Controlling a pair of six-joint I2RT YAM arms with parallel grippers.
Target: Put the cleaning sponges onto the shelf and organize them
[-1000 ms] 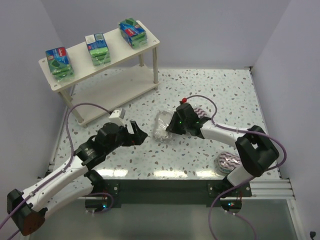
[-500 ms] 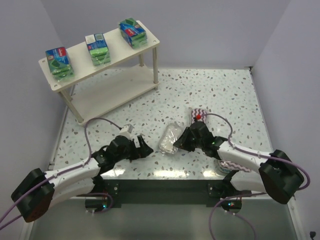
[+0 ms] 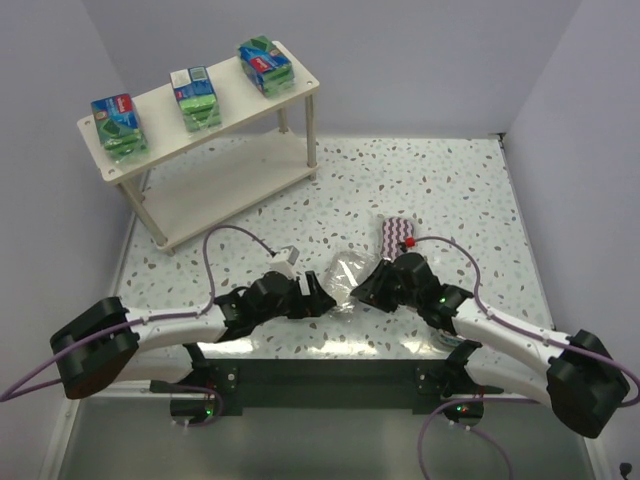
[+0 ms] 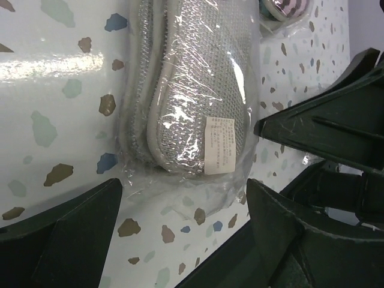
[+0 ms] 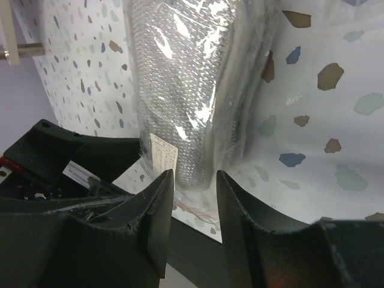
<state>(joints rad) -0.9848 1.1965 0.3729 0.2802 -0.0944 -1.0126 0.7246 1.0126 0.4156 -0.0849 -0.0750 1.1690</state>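
The silvery clear-wrapped pack (image 3: 345, 272) lies flat on the speckled table between both grippers. My left gripper (image 3: 318, 300) is open wide; in the left wrist view the pack (image 4: 192, 102) has its loose wrap end between the fingers (image 4: 66, 231), which do not touch it. My right gripper (image 3: 362, 288) is open a little; the pack's rounded end (image 5: 192, 90) sits between its fingertips (image 5: 157, 204). One purple-striped oval pad (image 3: 398, 235) lies just beyond the right gripper. The cream shelf (image 3: 290, 100) at far left carries three green-and-blue packs (image 3: 195, 98) on its top board.
A second striped pad (image 3: 447, 338) peeks out from under the right arm near the front edge. The shelf's lower board (image 3: 230, 180) is bare. The table's dark front rail (image 3: 330, 372) runs just below both grippers. Purple cables loop over both arms.
Both arms have drawn back toward the front edge. The right gripper dragged the silvery pack nearer and has now loosened its jaws. The left gripper slid right up to the pack.
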